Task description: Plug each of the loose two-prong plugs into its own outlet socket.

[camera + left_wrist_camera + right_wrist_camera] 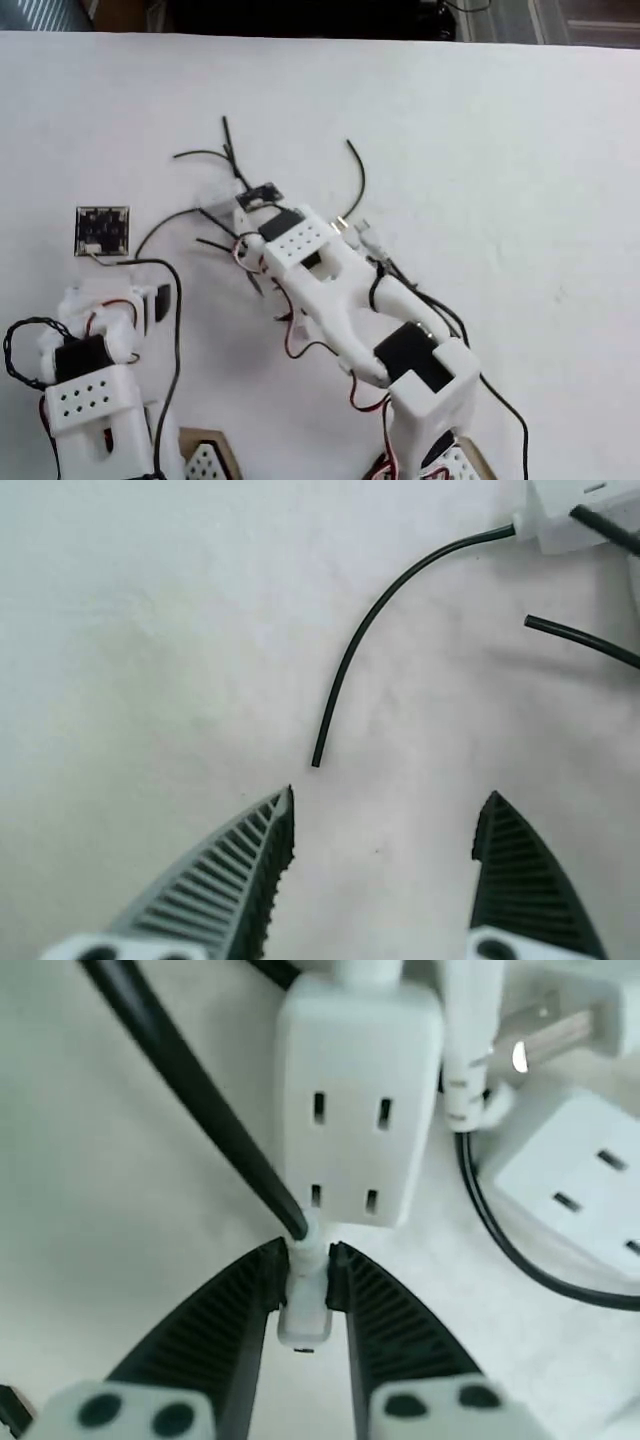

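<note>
My right gripper is shut on a small white plug whose thick black cable runs away across the table. The plug's end meets the near edge of a white outlet block with two pairs of slots; its prongs are hidden. A second white outlet lies beside it, and a metal-pronged plug rests beyond. In the high view this arm's wrist hangs over the tangle of black wires. My left gripper is open above bare table, near a loose black wire end leading to a white plug.
A small black-and-white square board lies at the left, with a black cable looping past the left arm. White connectors lie by the right arm. The far and right parts of the white table are bare.
</note>
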Controlling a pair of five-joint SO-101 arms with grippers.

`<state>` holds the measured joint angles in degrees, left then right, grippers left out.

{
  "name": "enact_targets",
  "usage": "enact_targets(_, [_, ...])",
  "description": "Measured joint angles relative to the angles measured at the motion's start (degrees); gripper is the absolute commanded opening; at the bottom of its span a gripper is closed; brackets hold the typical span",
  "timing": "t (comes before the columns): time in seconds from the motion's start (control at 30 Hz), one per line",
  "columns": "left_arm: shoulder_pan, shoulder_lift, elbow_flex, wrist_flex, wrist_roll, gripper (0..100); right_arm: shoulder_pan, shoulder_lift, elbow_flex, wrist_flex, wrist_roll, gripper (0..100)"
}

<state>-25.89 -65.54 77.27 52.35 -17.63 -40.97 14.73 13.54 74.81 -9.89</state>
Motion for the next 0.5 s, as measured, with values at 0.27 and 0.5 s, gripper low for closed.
enact_targets(0.27, [0.00, 0.00, 0.00, 0.00, 0.00, 28, 0.00, 0.97, 0.00, 3.08, 1.49, 1.8])
enact_targets(0.5, [0.00, 0.00, 0.00, -0.18, 0.00, 28, -1.67, -4.75, 0.00, 8.88, 5.10, 1.8])
